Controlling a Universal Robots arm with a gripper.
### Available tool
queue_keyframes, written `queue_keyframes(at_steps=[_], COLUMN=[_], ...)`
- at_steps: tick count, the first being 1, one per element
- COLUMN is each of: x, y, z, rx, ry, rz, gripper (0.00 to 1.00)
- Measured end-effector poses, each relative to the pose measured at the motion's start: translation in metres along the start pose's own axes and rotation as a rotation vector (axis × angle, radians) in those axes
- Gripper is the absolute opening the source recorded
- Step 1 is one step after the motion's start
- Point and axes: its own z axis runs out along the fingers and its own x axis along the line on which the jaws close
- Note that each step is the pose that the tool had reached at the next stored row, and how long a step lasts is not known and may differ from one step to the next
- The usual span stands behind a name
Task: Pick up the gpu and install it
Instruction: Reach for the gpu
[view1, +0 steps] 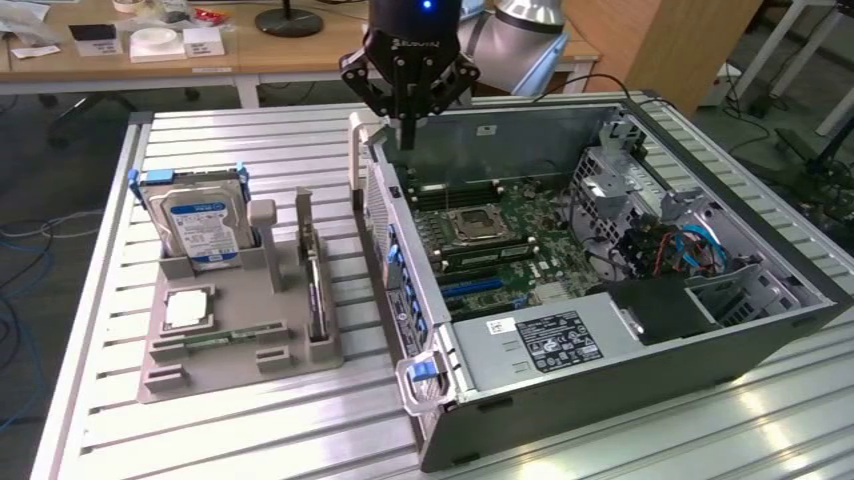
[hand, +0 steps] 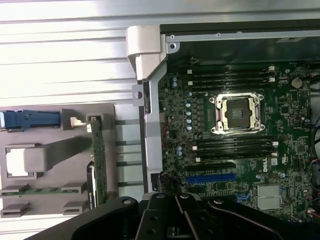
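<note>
While the gripper hangs pressed together and empty over the computer case, descent risks striking its rim, well apart from the gpu.

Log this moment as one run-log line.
end effector: shut, empty, above computer case wall | gpu: upright in grey holder, untouched | install: not done
</note>
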Motion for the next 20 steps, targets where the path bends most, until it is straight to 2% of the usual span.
queue_keyframes(at_steps=[20], x=[0.033], y=[-0.0027], z=[-0.0003], rx=[0.0], ry=[0.0], rz=[0.002], gripper=[0.11])
